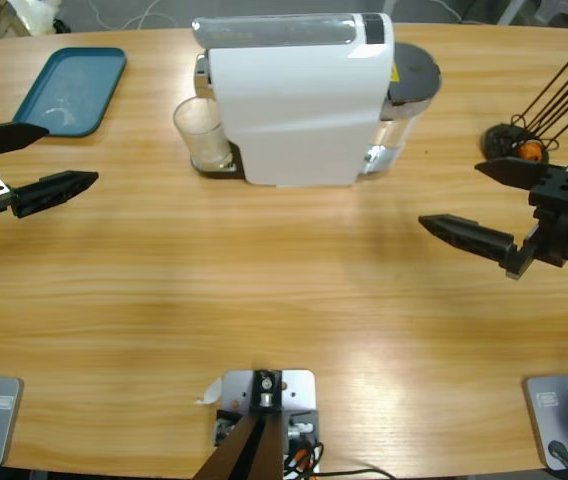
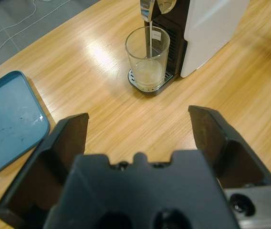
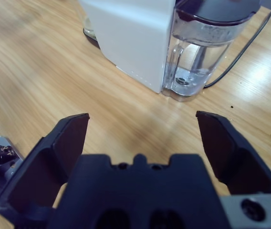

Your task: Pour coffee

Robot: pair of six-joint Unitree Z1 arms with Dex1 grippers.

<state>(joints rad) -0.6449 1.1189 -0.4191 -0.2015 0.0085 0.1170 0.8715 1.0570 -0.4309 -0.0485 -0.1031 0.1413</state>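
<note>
Glass tumbler (image 2: 148, 58) stands under coffee machine (image 1: 299, 95) spout, thin stream falling in. Left pincer (image 1: 39, 160) and right pincer (image 1: 484, 205) both agape, empty, over worktop (image 1: 264, 300).

The high view looks straight down on the desk (image 1: 284, 300), while the left wrist view faces the coffee machine's (image 2: 212, 24) spout side from nearby and the right wrist view faces its tank side, both sharing that machine.

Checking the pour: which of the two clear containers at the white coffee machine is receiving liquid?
The small clear glass tumbler under the spout, with a thin stream falling into it. The clear water tank stands at the machine's other end.
</note>
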